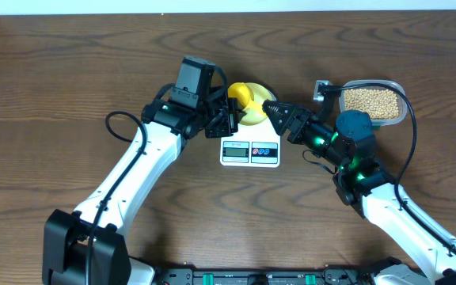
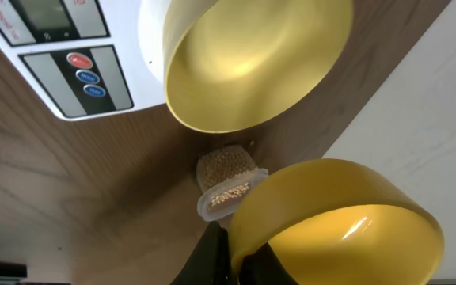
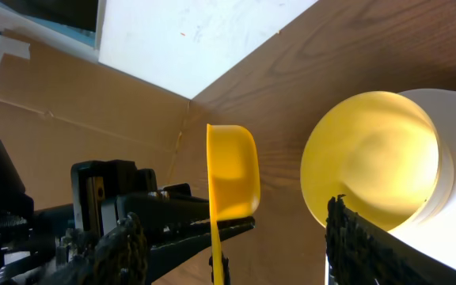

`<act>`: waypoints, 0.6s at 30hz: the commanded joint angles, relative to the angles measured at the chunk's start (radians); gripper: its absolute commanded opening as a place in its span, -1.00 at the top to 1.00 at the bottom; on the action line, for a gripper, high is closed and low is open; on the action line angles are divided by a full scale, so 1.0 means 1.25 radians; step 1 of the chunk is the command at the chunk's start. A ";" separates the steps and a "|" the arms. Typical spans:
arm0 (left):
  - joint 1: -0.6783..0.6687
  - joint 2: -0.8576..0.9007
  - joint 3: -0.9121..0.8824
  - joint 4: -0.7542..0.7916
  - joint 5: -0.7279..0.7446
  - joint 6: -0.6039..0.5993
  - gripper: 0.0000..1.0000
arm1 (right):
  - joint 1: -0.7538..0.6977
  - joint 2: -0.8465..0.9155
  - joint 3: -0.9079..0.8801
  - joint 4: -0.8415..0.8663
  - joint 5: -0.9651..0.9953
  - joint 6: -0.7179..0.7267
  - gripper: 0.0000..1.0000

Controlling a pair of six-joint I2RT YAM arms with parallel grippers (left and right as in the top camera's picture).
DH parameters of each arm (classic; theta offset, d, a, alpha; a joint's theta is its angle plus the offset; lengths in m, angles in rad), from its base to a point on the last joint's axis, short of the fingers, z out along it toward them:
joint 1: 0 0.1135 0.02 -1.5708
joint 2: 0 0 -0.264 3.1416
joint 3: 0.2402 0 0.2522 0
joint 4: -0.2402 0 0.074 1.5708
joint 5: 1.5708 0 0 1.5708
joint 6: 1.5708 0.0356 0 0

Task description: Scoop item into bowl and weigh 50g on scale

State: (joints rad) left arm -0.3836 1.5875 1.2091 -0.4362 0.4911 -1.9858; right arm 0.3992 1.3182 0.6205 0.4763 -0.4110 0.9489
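While the left gripper (image 1: 228,115) clamps the handle of the yellow scoop (image 2: 339,229), its cup hangs empty just beside the bowl (image 2: 252,71), which sits empty too on the scale (image 1: 250,152). Scooping looks not yet begun. The right gripper (image 1: 276,111) stands wide by the bowl's rim, holding nothing. Next, the right gripper must take the scoop's handle from the left, then swing the scoop to the clear tub (image 1: 402,107), where all the beans (image 1: 370,99) lie.

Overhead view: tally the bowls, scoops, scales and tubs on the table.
bowl: 1
scoop: 1
scale: 1
tub: 1
Total: 4
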 commanded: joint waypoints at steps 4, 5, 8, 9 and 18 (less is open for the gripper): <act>-0.016 -0.010 -0.004 0.004 -0.008 -0.059 0.85 | 0.020 0.004 0.011 0.002 0.002 -0.018 -0.35; -0.019 -0.010 -0.004 0.004 -0.008 -0.064 0.85 | 0.021 0.004 0.011 0.002 0.003 -0.018 -0.33; -0.023 -0.010 -0.004 0.004 -0.008 -0.073 0.85 | 0.023 0.004 0.011 0.002 0.014 -0.018 -0.24; -0.023 -0.010 -0.004 0.004 -0.008 -0.081 0.85 | 0.023 0.004 0.011 0.002 0.018 -0.018 -0.22; -0.023 -0.010 -0.004 0.004 -0.007 -0.081 0.85 | 0.023 0.007 0.011 0.003 0.038 -0.018 0.19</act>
State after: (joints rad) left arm -0.4107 1.5875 1.2091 -0.4358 0.4911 -2.0235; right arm 0.4232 1.3186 0.6205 0.4767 -0.3882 0.9318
